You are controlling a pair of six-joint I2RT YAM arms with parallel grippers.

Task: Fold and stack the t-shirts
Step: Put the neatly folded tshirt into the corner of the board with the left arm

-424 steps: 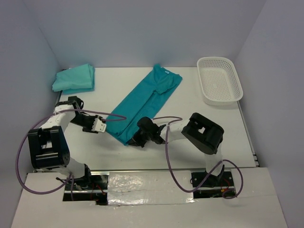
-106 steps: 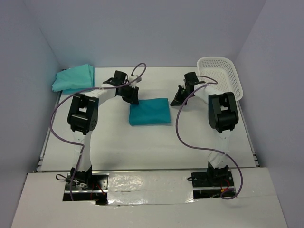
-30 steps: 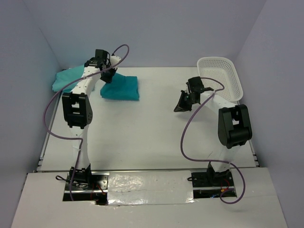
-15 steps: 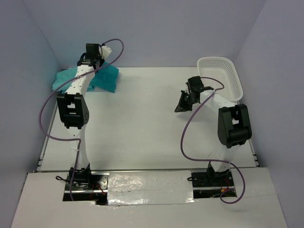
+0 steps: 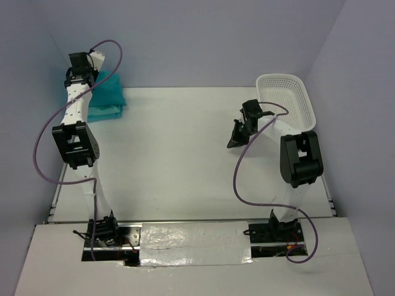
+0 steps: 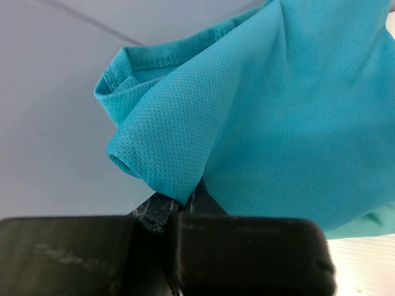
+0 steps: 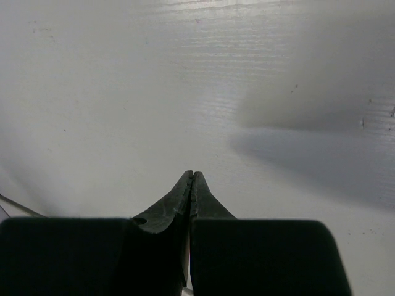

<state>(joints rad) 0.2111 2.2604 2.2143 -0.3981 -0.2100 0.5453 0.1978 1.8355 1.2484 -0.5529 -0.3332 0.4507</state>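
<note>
Arm bases: I see both at the near edge of the table (image 5: 179,166). The left arm reaches far up the left side and the right arm rises on the right.
Right gripper: the right gripper (image 7: 192,179) hangs just above bare table, right of centre, with its jaws pressed together and nothing between them.
Basket: the white lattice basket (image 5: 287,102) sits at the far right, just beyond the right gripper, and I cannot see anything inside it.
Left gripper: the left gripper (image 6: 182,206) is out over the far-left corner, jaws nipped tight on a bunched fold of the blue-teal t-shirt (image 6: 278,123).
Held shirt: it drapes away from the fingers, hem and stitched edge turned up toward the wall.
Cloth beneath: a paler, greener t-shirt (image 6: 378,223) peeks out under its lower edge, with white table showing just below.
Contact: I cannot tell whether the held shirt rests fully on the paler one.
</note>
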